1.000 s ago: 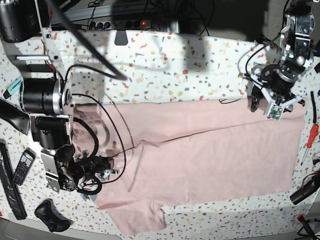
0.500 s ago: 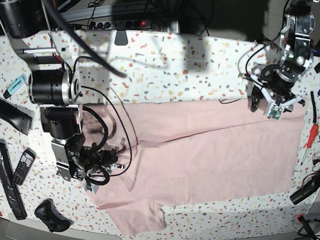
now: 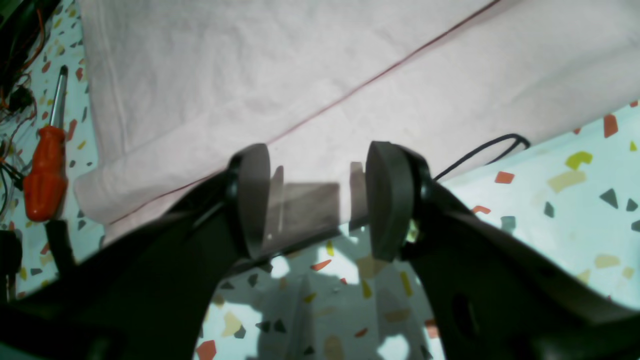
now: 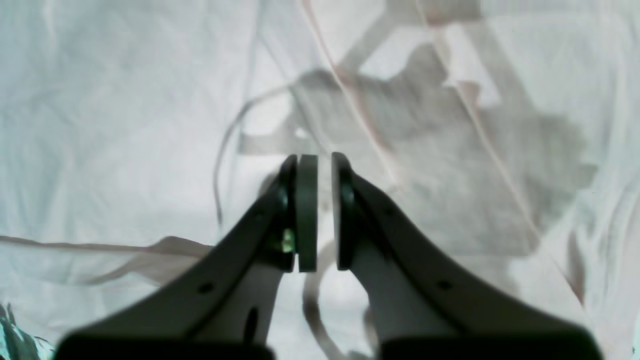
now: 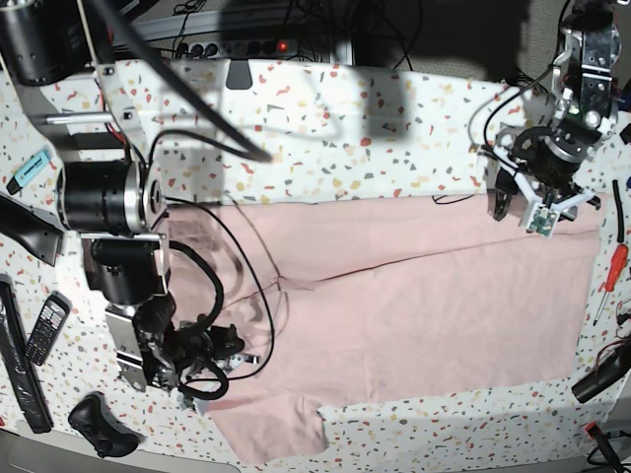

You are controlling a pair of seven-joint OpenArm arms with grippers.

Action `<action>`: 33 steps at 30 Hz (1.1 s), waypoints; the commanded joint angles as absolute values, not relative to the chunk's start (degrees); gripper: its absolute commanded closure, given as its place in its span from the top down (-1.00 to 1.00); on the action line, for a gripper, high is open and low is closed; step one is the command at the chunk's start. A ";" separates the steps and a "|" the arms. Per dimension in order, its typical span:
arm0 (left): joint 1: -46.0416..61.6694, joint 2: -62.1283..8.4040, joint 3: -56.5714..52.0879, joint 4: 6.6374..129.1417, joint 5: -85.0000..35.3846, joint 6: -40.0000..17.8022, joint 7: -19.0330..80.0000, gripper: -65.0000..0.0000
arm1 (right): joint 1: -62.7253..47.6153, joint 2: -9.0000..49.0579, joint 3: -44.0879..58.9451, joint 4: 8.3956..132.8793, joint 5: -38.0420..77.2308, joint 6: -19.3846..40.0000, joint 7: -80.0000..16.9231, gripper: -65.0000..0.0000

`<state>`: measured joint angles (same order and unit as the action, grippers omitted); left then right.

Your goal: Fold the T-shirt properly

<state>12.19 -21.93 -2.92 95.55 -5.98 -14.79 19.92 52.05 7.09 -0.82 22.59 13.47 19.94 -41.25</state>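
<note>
Table: white terrazzo-patterned tabletop [image 5: 394,138].
Shirt: large pale pink cotton T-shirt [image 5: 414,305] lies across the table's middle, its far long side folded in.
Right gripper [image 4: 318,212]: jaws nearly together above the cloth, a thin gap, nothing visibly pinched.
Left gripper [image 3: 317,200]: jaws wide, over the shirt's edge.
Tool: orange-handled screwdriver [image 3: 44,167] beside the shirt.

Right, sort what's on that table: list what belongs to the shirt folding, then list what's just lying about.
Belongs to the job:
- T-shirt, pink, far long side folded in
- right claw, over the shirt's sleeve end
- left claw, open at the shirt's far corner

Lying about:
- orange screwdriver
- remote control
- power strip
- black controller
- teal marker
</note>
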 commanded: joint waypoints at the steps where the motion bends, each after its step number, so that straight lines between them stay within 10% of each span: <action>1: 11.57 -22.61 -3.29 96.36 -6.02 -14.37 18.79 -0.09 | 54.39 6.59 -0.75 23.40 13.67 20.14 -41.93 -0.87; 7: 11.57 -22.74 -3.29 96.36 -6.00 -14.37 18.81 -0.09 | 54.24 5.41 -0.75 23.40 9.67 20.14 -45.82 -0.15; 18: 11.57 -22.74 -3.29 96.36 -6.02 -14.39 18.76 -0.09 | 51.22 5.39 -0.75 23.40 8.14 16.19 -43.88 -0.12; 33: 11.57 -22.74 -3.29 96.36 -6.00 -14.39 18.76 -0.09 | 51.07 5.39 -0.75 23.40 8.08 15.44 -40.77 -0.91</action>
